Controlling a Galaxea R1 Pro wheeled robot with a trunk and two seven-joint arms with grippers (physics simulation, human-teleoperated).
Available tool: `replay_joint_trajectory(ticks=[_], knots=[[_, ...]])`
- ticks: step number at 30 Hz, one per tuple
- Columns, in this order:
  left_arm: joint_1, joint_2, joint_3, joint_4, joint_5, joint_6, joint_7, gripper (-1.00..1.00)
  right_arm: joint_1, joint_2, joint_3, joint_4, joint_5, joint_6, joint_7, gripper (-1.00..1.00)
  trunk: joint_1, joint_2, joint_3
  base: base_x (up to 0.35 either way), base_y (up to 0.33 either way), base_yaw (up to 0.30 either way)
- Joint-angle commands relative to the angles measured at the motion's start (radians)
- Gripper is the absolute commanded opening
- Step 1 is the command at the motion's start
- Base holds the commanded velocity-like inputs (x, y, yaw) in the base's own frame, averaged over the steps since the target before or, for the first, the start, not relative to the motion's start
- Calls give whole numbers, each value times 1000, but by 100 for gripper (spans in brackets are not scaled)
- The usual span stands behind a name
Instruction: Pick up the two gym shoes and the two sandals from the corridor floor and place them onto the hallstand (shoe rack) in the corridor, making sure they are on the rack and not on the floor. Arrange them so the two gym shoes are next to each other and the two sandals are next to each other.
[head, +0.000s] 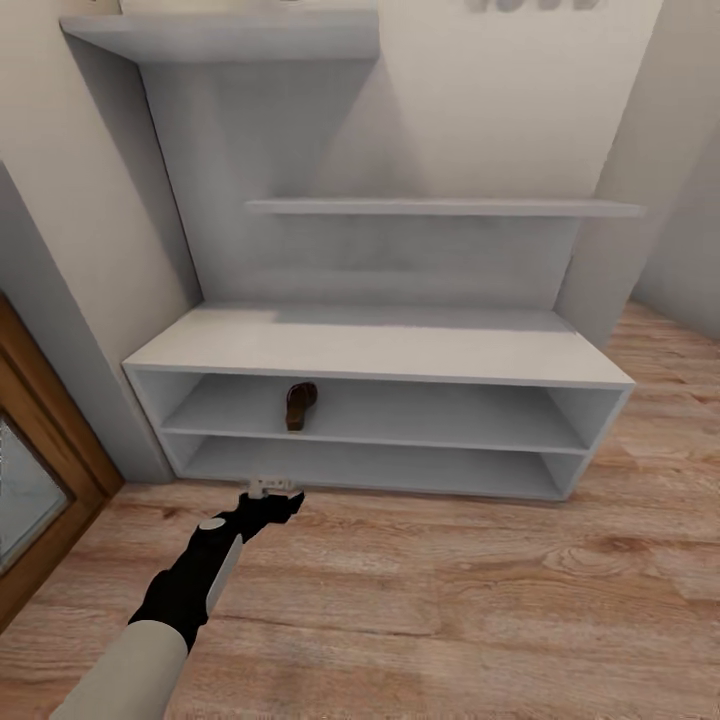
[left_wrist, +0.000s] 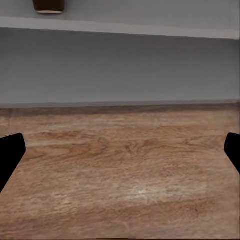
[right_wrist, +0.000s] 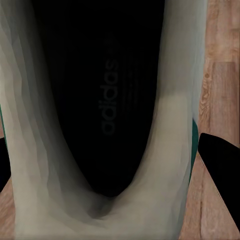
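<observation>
brown sandal (head: 300, 404): on hallstand (head: 380, 345) upper open shelf, toward its left end
left gripper (head: 272, 488): fingers apart, empty, above floor (head: 450, 600) by the hallstand's front edge
right gripper (right_wrist: 120, 190): fingers straddling gym shoe (right_wrist: 100, 125), grip can't tell

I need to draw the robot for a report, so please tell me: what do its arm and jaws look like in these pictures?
In the head view, the left arm has a pale grey-white rounded forearm shell, then a black wrist section bearing a pale grey strip and a round grey cap. The left gripper ends in small black jaws. In both wrist views, the fingertips appear as plain black wedges, without visible cables or markings.
</observation>
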Motion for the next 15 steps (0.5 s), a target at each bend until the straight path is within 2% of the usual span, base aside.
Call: replay_joint_trajectory(ticks=[1, 4, 6, 11, 12, 14, 15], knots=[[0, 0, 2, 1, -3, -4, -33, 100, -1, 0, -2, -1, 5, 5, 8, -100, -1, 0, -1, -282, 0, 0], [0, 3, 2, 4, -2, -28, -64, 100, -1, 0, -2, -1, 5, 5, 8, -100, -1, 0, -1, -171, 0, 0], [0, 9, 4, 16, 0, -67, -134, 100, -1, 0, -2, -1, 5, 5, 8, -100, -1, 0, -1, -50, 0, 0], [0, 76, 11, 93, 13, -265, -521, 100, -1, 0, -2, -1, 3, 5, 9, -100, -1, 0, -1, -12, 0, 0], [0, 83, 14, 98, 16, -277, -558, 100, -1, 0, -2, -1, 3, 5, 9, -100, -1, 0, -1, -3, 0, 0], [0, 111, 39, 116, 43, -313, -718, 100, -1, 0, 17, 0, 3, 5, 9, -100, -1, 0, -1, -2, 0, 0], [0, 114, 45, 118, 50, -317, -744, 100, -1, 0, 26, 0, 3, 5, 9, -100, -1, 0, -1, 0, 0, 0]])
